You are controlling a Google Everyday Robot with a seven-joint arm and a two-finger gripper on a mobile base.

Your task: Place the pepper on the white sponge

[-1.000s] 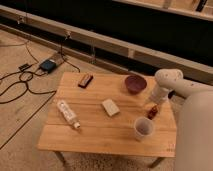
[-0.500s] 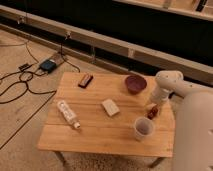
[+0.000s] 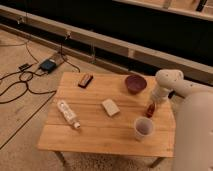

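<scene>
The robot's two-finger gripper (image 3: 152,103) hangs at the end of the white arm over the right side of the pale wooden table (image 3: 100,137), pointing down. Directly beneath its tip is the small, elongated dark red pepper (image 3: 150,111), lying on its side and touching the gripper or very nearly so. Whether the gripper is closed on the pepper or only poised around it, I cannot tell from this view.

The flat, rectangular off-white sponge (image 3: 110,107) lies well to the left of the gripper, near the middle of the table, with nothing on it. A round dark maroon bowl (image 3: 135,83) sits just behind and to the left of the gripper, and a white cup (image 3: 143,128) stands just in front of it. Far to the gripper's left are a long white tube with markings (image 3: 68,113) and a brown rectangular block (image 3: 85,80).

By my judgement the task is at an early stage: the gripper is at the pepper, so the reach is done. A sure grasp, the lift, the carry leftward between bowl and cup, and the release onto the sponge are all left.
</scene>
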